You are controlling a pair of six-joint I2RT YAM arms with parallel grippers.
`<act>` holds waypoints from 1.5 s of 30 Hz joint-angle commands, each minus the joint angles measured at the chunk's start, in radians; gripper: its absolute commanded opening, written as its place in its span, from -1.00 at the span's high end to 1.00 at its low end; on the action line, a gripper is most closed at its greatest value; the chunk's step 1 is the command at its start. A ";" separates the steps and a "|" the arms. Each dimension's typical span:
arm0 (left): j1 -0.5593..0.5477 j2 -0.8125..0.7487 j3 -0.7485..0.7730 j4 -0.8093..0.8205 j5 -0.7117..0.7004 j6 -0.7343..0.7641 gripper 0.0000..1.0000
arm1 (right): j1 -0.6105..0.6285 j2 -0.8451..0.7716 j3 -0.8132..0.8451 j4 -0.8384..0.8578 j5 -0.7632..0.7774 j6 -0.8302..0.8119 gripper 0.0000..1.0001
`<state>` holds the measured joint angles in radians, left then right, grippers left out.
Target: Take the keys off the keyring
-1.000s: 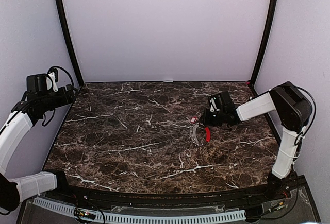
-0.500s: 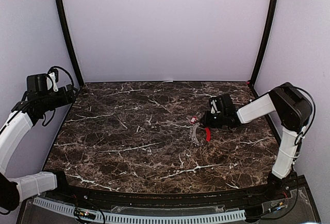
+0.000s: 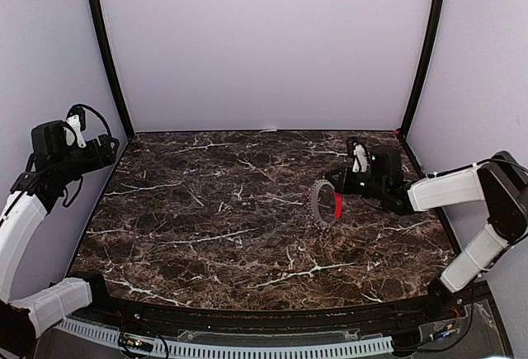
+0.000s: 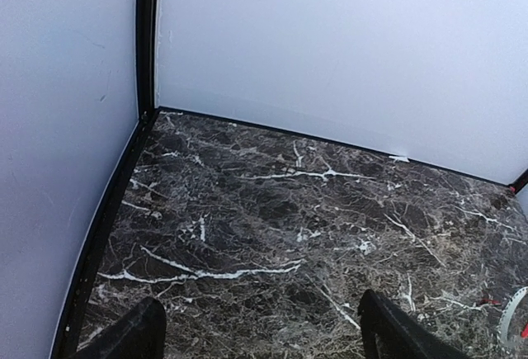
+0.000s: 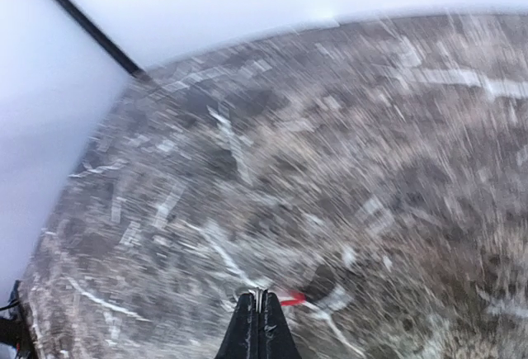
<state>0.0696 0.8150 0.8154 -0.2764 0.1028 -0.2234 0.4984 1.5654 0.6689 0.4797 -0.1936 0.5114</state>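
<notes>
At right end effector (image 3: 333, 185), keyring (image 3: 323, 203) blurred

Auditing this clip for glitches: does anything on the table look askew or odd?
Yes. The keyring stands tilted up on its edge, not flat on the table, right at the tip of the shut right gripper. Whether the fingers pinch it is unclear. Nothing else stands out.
</notes>
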 commanded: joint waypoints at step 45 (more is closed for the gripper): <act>-1.005 0.383 -0.024 0.874 0.468 0.010 -0.64 | 0.430 -0.347 0.229 0.019 -0.676 -0.203 1.00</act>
<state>-0.9264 1.1950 0.7479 0.5568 0.5278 -0.2749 0.9001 1.2015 0.8371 0.5159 -0.8055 0.3367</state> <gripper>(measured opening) 0.815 0.008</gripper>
